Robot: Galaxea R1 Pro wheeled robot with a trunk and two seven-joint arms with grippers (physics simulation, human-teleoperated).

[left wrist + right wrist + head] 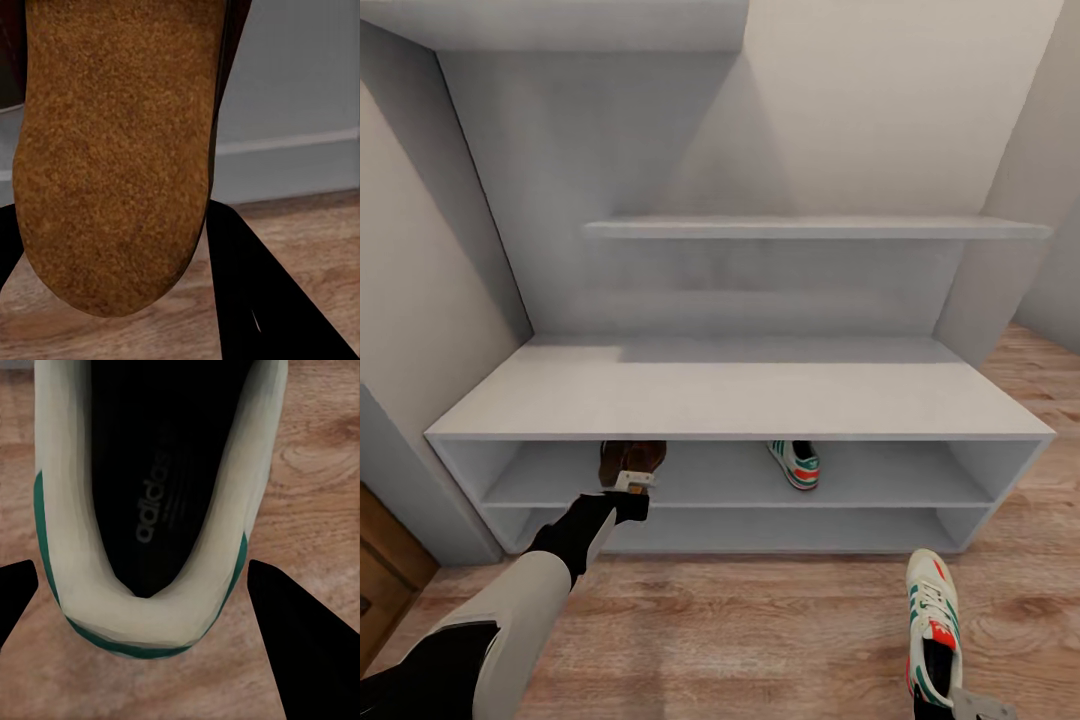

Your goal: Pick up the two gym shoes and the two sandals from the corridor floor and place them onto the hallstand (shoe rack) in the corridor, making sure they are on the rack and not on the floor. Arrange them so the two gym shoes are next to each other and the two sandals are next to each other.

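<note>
Left gripper (630, 484) pinches a sandal (632, 459) at the hallstand (740, 400) upper shelf's front edge; open shelf extends sideways to a gym shoe (796, 462). Right gripper (960, 706) straddles the heel of a second gym shoe (932, 625) over the corridor floor (760, 620); whether it grips cannot be told. Insole reads "adidas" (154, 499).

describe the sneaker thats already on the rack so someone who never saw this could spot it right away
Find the long white hallstand against the grey wall, then look into its upper open shelf, right of the middle. The gym shoe sits there alone: white with teal-green stripes and an orange-red accent. Its twin is over the wood floor at the right gripper, and the shelf's other item is a brown sandal.
</note>
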